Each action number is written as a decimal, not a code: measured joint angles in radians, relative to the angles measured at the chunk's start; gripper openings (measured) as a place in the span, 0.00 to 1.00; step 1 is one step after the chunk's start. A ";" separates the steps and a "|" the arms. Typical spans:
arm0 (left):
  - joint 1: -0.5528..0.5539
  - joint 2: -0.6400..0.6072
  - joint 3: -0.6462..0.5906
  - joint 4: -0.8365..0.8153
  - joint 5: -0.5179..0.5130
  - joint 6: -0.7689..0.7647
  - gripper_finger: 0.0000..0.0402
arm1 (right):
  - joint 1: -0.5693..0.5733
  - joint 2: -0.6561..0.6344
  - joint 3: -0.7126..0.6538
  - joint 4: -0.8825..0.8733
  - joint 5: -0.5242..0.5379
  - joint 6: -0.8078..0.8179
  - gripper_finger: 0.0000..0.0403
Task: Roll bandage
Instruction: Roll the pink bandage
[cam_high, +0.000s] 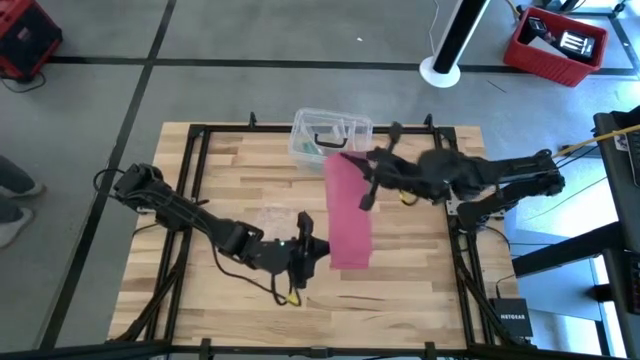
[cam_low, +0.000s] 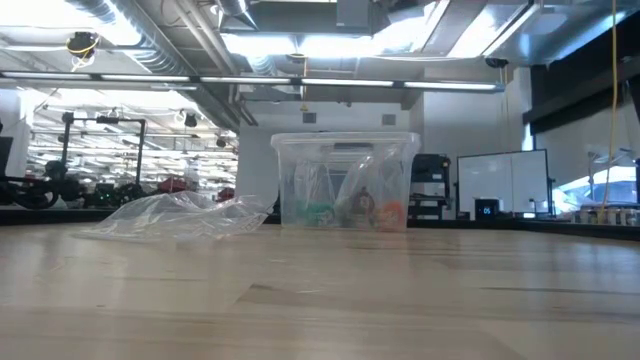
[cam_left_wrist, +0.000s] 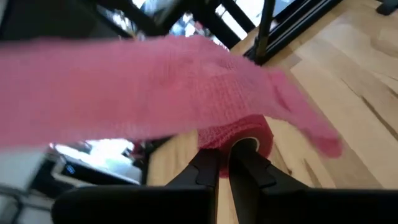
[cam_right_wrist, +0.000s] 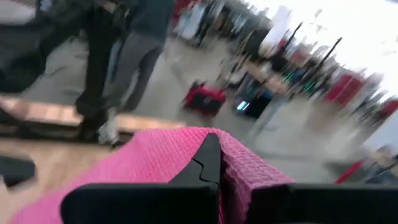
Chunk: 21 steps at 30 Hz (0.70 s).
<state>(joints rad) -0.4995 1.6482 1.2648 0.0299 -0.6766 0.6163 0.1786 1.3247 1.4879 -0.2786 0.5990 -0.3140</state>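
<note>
The pinkish-red bandage (cam_high: 349, 215) is a flat band running from the table's far middle toward its near side, with a rolled end (cam_left_wrist: 239, 135) at the near end. My left gripper (cam_high: 322, 254) is shut on that roll. My right gripper (cam_high: 358, 166) is shut on the band's far end (cam_right_wrist: 186, 155). Neither the bandage nor the grippers show in the low view. My left gripper pinches the small roll (cam_left_wrist: 249, 142) between its two fingers (cam_left_wrist: 211, 169), at the roll's end face next to the open core. The fingers come from the table's left and lie along the roll's axis. The loose band (cam_left_wrist: 155, 93) runs off from the roll's top. My right gripper pinches the band's far end (cam_right_wrist: 236, 163) between its two fingers (cam_right_wrist: 210, 158), which come from the table's right and lie across the band. The cloth bulges up around the fingertips. One layer or several, I cannot tell.
A clear plastic box (cam_high: 330, 138) with small items stands at the table's far middle, just beyond the band's far end; it also shows in the low view (cam_low: 345, 180). A crumpled clear wrapper (cam_low: 180, 215) lies beside it. Bare wood (cam_high: 230, 170) lies to the left.
</note>
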 joint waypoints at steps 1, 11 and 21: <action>-0.008 0.000 0.000 0.010 -0.012 0.031 0.03 | -0.023 0.008 0.001 -0.042 -0.046 0.052 0.01; -0.048 0.003 -0.002 0.032 -0.133 0.202 0.03 | -0.133 0.143 -0.005 -0.345 -0.393 0.355 0.02; -0.077 0.003 -0.002 -0.004 -0.195 0.124 0.03 | -0.149 0.245 -0.086 -0.384 -0.547 0.513 0.15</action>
<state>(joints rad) -0.5765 1.6511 1.2633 0.0255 -0.8719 0.7400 0.0292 1.5699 1.4021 -0.6624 0.0521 0.1988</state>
